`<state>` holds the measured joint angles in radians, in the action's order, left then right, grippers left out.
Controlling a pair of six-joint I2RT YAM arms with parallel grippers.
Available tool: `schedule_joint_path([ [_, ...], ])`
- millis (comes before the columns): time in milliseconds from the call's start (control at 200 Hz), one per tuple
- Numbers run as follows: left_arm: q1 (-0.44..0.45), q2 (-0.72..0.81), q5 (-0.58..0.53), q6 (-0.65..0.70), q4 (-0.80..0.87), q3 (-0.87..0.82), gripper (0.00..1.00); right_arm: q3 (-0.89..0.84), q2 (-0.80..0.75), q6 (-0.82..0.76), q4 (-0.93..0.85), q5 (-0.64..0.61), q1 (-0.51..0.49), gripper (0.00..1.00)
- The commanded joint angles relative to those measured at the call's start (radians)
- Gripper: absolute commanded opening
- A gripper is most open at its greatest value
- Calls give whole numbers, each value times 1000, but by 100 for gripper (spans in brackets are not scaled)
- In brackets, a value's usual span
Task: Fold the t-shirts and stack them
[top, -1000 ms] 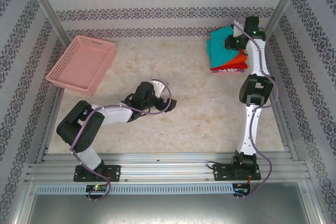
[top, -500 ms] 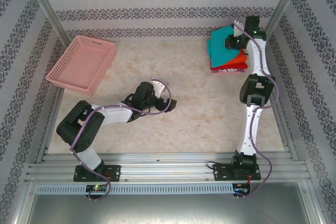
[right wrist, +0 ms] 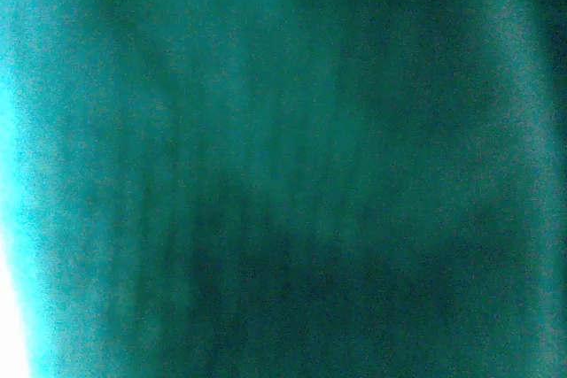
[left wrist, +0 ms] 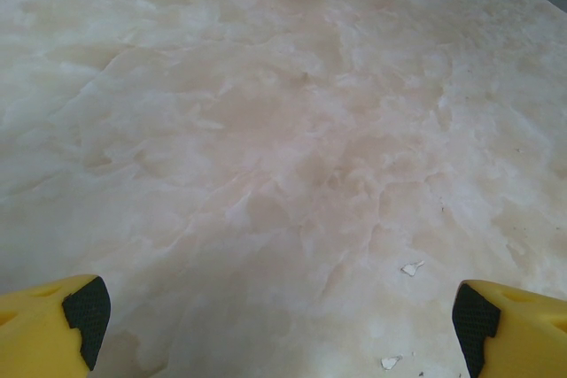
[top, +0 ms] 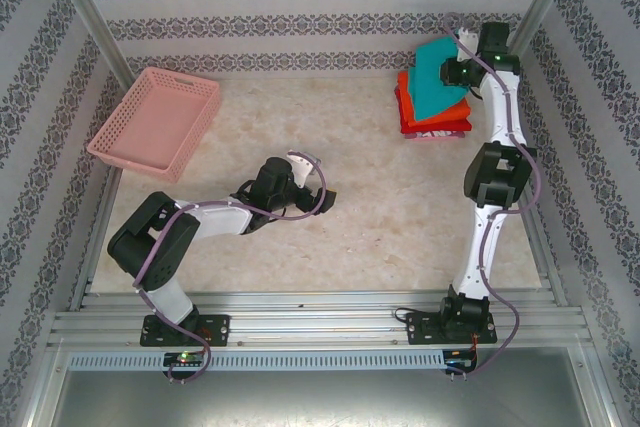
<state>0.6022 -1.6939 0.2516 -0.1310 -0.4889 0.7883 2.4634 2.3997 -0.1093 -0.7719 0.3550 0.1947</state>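
The left gripper (left wrist: 280, 318) hovers over the marble table (left wrist: 266, 130), jaws spread wide, holding nothing; at the far right the teal t-shirt (top: 436, 79) lies tilted on the folded red t-shirts (top: 422, 119); the right gripper (top: 458, 53) is at its far edge, and I cannot tell its grip.

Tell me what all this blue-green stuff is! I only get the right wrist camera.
Observer: It's a teal shirt. The right claw is right up against it.
Operator: Where is the shirt?
Observer: Over a pile of red shirts, at the far right corner of the table.
Operator: What's the other claw doing?
Observer: The left claw is open above bare table, holding nothing.
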Motion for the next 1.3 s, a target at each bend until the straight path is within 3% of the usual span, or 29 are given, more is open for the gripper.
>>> schedule_joint_path([
  [0, 7, -21, 16, -5, -64, -11, 100, -34, -53, -11, 48, -5, 4, 0],
  [644, 7, -32, 16, -9, -75, -11, 100, -49, -29, 98, 105, 332, 5, 0],
  [1129, 7, -47, 23, -10, -81, -3, 100, -7, 67, 21, 2, 108, 15, 0],
  [1264, 7, -46, 21, -9, -75, -5, 100, 19, 97, 4, -6, 93, 16, 10],
  [1294, 8, -46, 21, -9, -73, -6, 100, 28, 103, 1, -12, 93, 15, 17],
])
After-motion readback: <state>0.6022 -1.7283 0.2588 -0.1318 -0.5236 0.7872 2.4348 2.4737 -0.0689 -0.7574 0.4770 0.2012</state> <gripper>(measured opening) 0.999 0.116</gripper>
